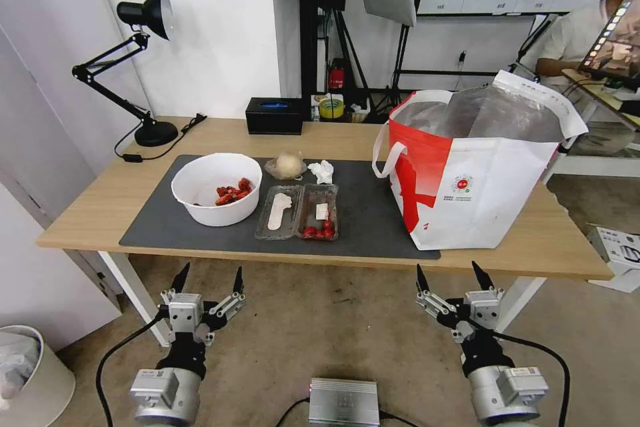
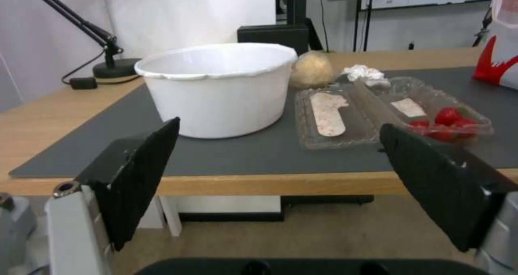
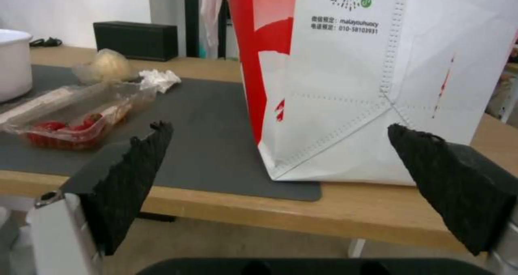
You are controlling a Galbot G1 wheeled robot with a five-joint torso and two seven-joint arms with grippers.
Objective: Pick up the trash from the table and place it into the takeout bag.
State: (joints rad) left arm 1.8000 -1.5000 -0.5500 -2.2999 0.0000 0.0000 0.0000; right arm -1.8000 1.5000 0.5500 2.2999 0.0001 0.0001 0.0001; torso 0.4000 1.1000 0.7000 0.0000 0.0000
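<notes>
On the dark mat of the table lies the trash: a white bowl with red scraps, an opened clear clamshell box with red bits, a wrapped beige ball and a crumpled white tissue. The red-and-white takeout bag stands open at the mat's right end. My left gripper hangs open just in front of the table's front edge, short of the bowl. In front of the bag, my right gripper is open too, equally high. Both are empty.
A black desk lamp stands at the table's back left, a black rectangular box at the back middle. A white bin sits on the floor at left. Stands and a cardboard box are off to the right.
</notes>
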